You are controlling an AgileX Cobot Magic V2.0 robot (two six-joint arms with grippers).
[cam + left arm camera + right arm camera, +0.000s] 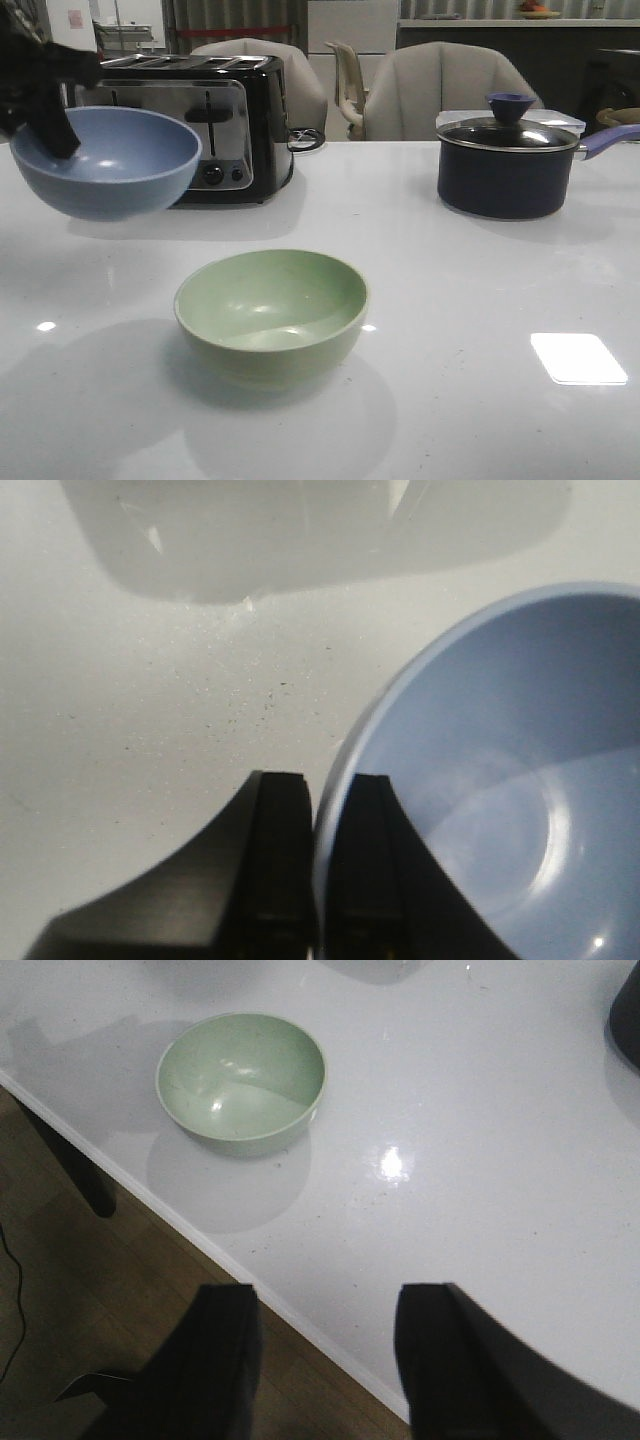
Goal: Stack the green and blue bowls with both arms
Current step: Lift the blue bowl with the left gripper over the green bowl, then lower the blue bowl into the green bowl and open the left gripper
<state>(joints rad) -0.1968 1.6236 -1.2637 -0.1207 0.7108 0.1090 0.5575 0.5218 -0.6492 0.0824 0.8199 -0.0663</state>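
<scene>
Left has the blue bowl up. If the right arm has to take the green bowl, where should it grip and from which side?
Grip the green bowl by its rim, one finger inside and one outside, coming down from above on its right side, probably. It sits upright and open on the table, its wall too wide to span. The right gripper is open.

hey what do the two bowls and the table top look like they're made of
Blue bowl: matte, smooth and thin-rimmed with only soft highlights, so probably plastic or melamine, though glazed ceramic can't be ruled out. Green bowl: same matte look and shape, likely the same material. Table top: glossy white, with sharp light reflections; possibly polished stone or laminate.
</scene>
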